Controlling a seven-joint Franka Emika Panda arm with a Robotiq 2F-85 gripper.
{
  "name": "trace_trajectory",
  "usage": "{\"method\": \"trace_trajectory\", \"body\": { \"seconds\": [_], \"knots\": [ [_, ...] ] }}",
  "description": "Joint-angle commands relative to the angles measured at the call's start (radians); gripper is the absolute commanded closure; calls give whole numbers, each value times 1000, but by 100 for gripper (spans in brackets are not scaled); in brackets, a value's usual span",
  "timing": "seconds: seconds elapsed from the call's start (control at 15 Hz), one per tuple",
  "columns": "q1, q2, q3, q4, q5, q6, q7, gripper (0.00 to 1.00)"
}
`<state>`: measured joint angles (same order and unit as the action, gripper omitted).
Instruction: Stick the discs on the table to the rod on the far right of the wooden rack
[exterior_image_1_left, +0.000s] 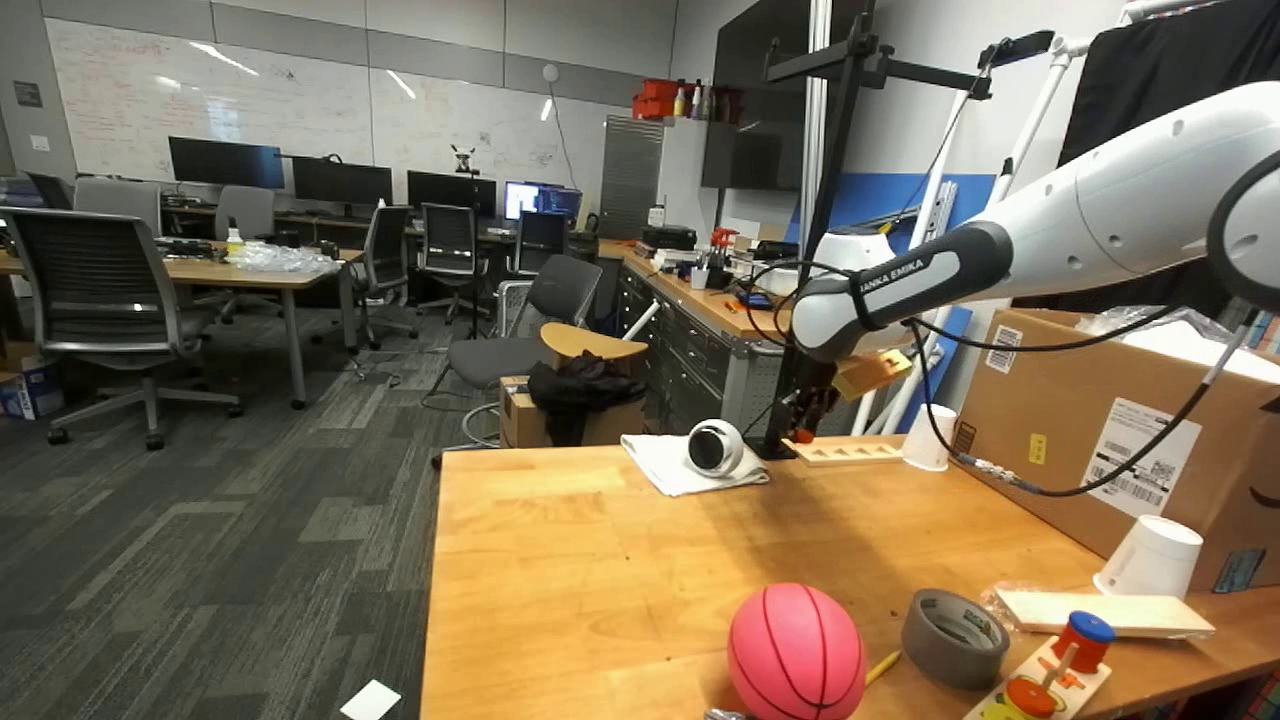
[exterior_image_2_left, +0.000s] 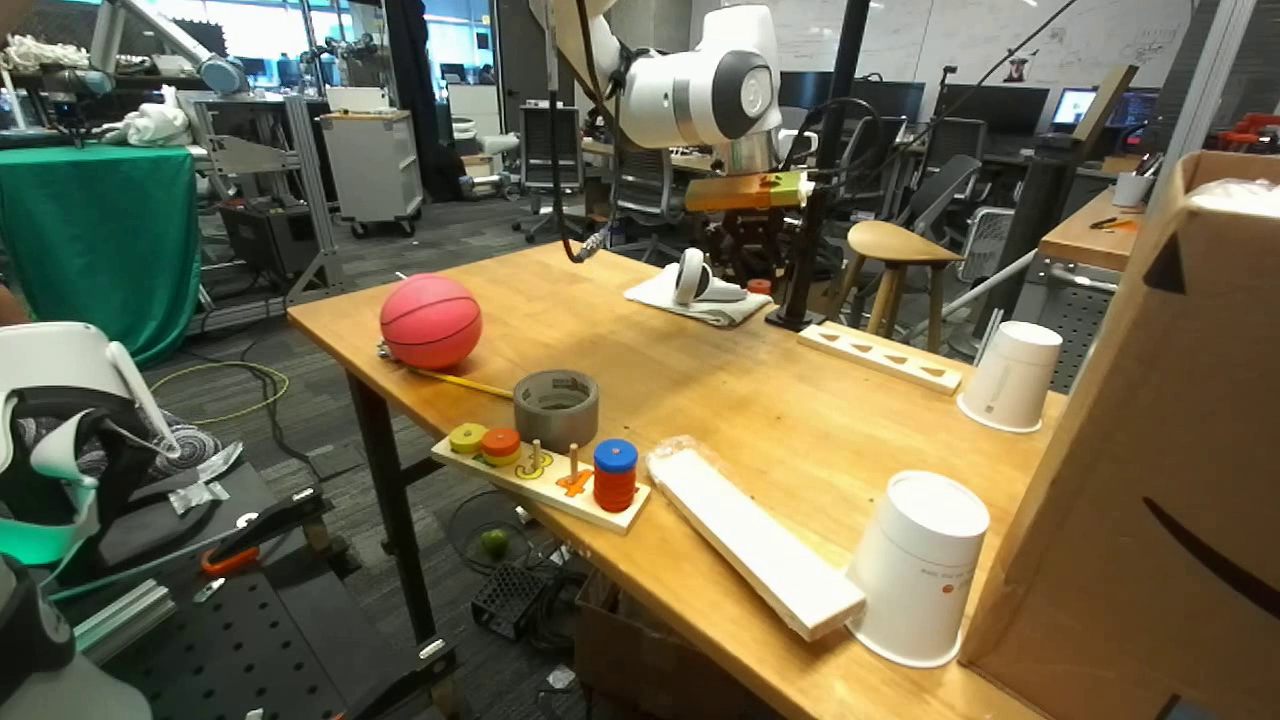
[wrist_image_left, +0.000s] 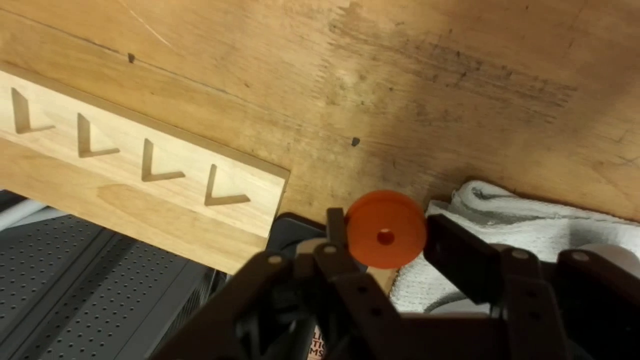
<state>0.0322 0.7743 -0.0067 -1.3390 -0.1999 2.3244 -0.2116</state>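
My gripper (wrist_image_left: 386, 232) is shut on an orange disc (wrist_image_left: 385, 212) with a small centre hole, pinched at its rim. The disc shows below the gripper in both exterior views (exterior_image_1_left: 803, 436) (exterior_image_2_left: 759, 286), above the table's (exterior_image_2_left: 690, 380) far end. The wooden rack (exterior_image_2_left: 545, 488) stands at the opposite edge, away from my gripper. In an exterior view, one end peg bears a red stack with a blue disc (exterior_image_2_left: 615, 455) on top. Two pegs are bare. Another orange disc (exterior_image_2_left: 500, 443) lies on a yellow piece, beside a yellow-only peg.
A slotted wooden strip (wrist_image_left: 129, 145), a white cloth (wrist_image_left: 505, 220) and a black post (exterior_image_2_left: 822, 190) are near my gripper. The tape roll (exterior_image_2_left: 555, 405), pink ball (exterior_image_2_left: 430, 322) and wrapped board (exterior_image_2_left: 750, 535) lie near the rack. White cups (exterior_image_2_left: 920, 570) stand by the cardboard box (exterior_image_2_left: 1130, 440).
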Motion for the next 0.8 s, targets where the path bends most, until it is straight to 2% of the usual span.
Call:
{"method": "trace_trajectory", "body": {
  "seconds": [0.0, 0.33, 0.73],
  "knots": [
    [26, -165, -23, -229, -54, 55, 34, 74],
    [24, -343, -39, -464, -121, 123, 66, 74],
    [1, -583, -99, -768, -248, 200, 122, 74]
  ]
}}
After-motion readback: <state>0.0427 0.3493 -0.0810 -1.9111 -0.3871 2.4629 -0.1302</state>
